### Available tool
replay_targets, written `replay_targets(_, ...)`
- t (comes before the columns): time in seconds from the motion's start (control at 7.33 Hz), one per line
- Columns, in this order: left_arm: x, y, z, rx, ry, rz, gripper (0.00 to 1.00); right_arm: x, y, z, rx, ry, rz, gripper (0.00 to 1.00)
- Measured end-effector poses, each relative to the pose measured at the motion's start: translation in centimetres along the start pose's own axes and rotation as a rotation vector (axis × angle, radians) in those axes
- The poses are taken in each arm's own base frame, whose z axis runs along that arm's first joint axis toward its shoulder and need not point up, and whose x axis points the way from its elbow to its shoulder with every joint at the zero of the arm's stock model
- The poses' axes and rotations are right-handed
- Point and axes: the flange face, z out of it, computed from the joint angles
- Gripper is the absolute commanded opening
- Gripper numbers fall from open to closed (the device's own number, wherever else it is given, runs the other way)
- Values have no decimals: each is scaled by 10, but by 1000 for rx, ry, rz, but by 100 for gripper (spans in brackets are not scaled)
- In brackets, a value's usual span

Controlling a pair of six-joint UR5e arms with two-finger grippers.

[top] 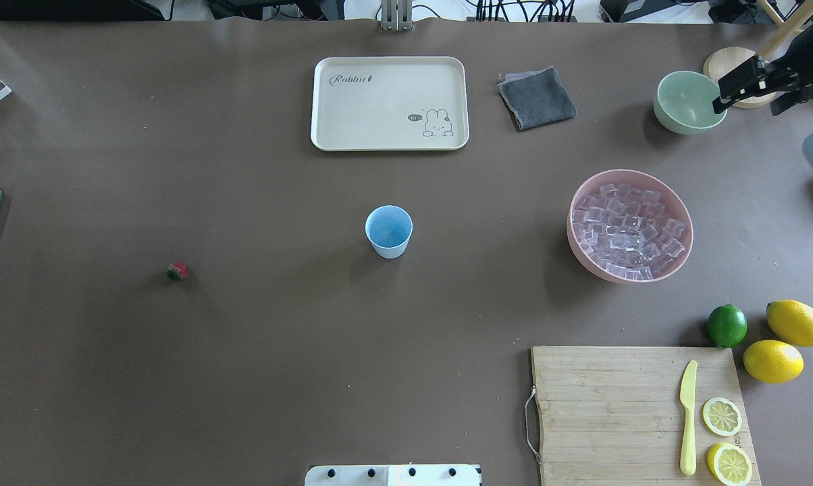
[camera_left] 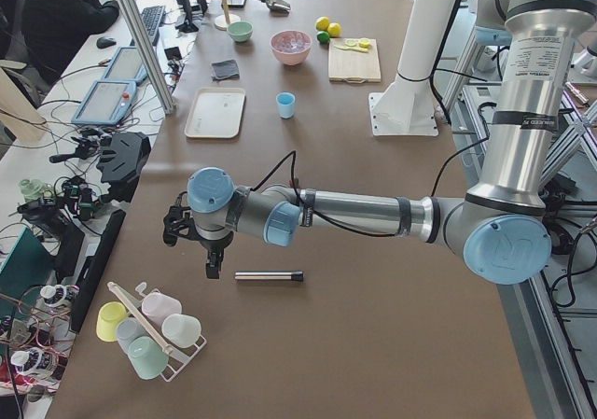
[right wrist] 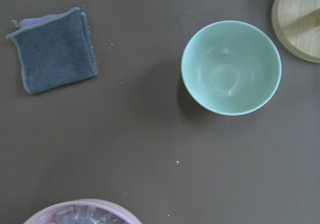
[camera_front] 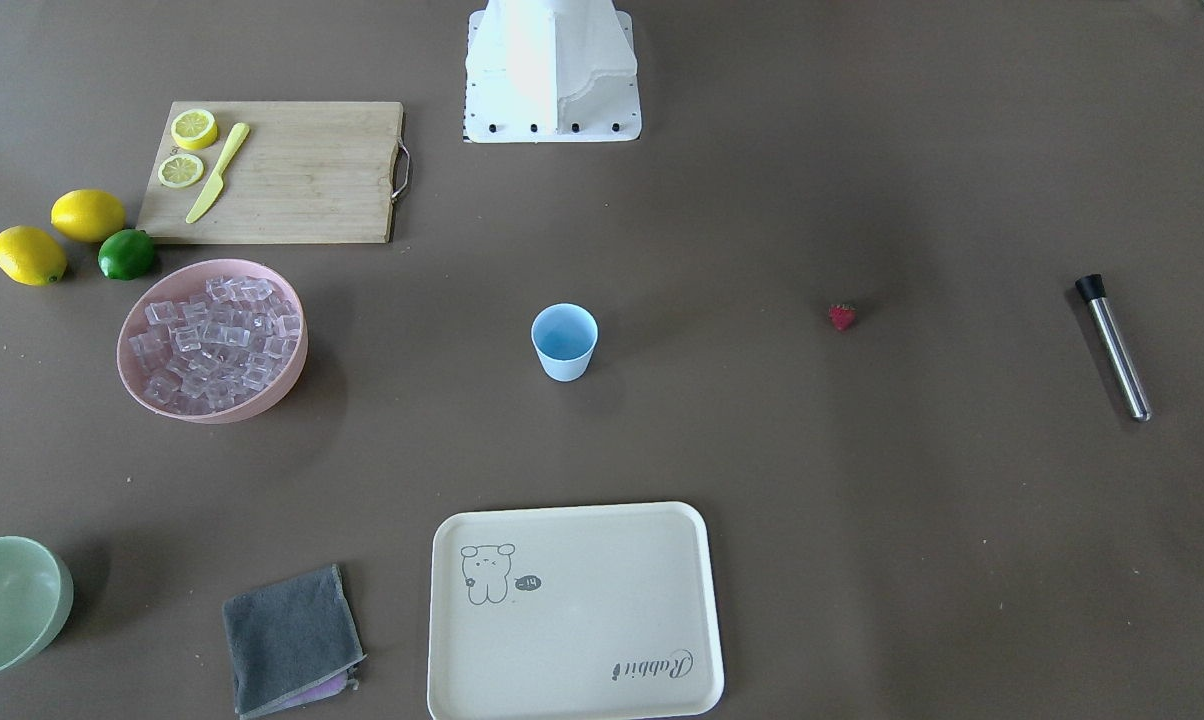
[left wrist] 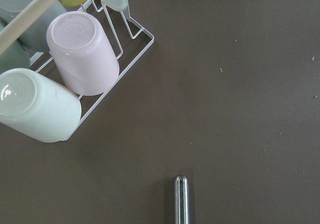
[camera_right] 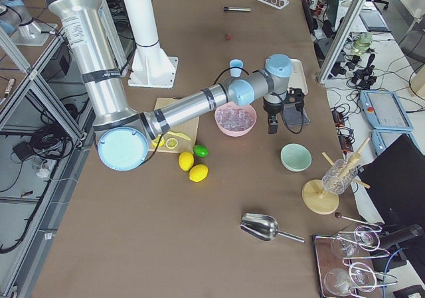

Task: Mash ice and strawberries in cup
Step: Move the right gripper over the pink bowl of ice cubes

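Note:
The pale-blue cup (top: 388, 231) stands upright and empty at the table's middle. A tiny red strawberry (top: 177, 271) lies alone on the robot's left half. The ice (top: 628, 226) fills a wide pink bowl (top: 582, 250) on the right half. My right gripper (top: 746, 108) hovers past that bowl, over the table beside the pale green bowl (top: 689, 101); its dark fingers stand apart, empty. My left gripper (camera_left: 213, 265) shows only in the exterior left view, above the end of a steel rod (camera_left: 269, 275). It is open.
The steel rod (camera_front: 1114, 345) has a black cap. A cream tray (top: 389, 102) and grey cloth (top: 536, 98) lie beyond the cup. A cutting board (top: 609, 405) holds lemon slices and a yellow knife; lemons (top: 773, 360) and a lime (top: 726, 325) sit beside it. A cup rack (left wrist: 75, 59) stands near the left gripper.

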Motion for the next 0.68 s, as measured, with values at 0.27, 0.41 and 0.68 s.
replay_targets(0.27,2,0,-2,4,2,3,98,-56,41,28,9,48,-9,90)
replay_targets(0.41,3,0,-3,4,2,3,98,-70,61,44,6,78,-34,90)
replay_targets(0.68,4,2,-3,1,5,1,98,-88,86,69,-16,107,-85,90)
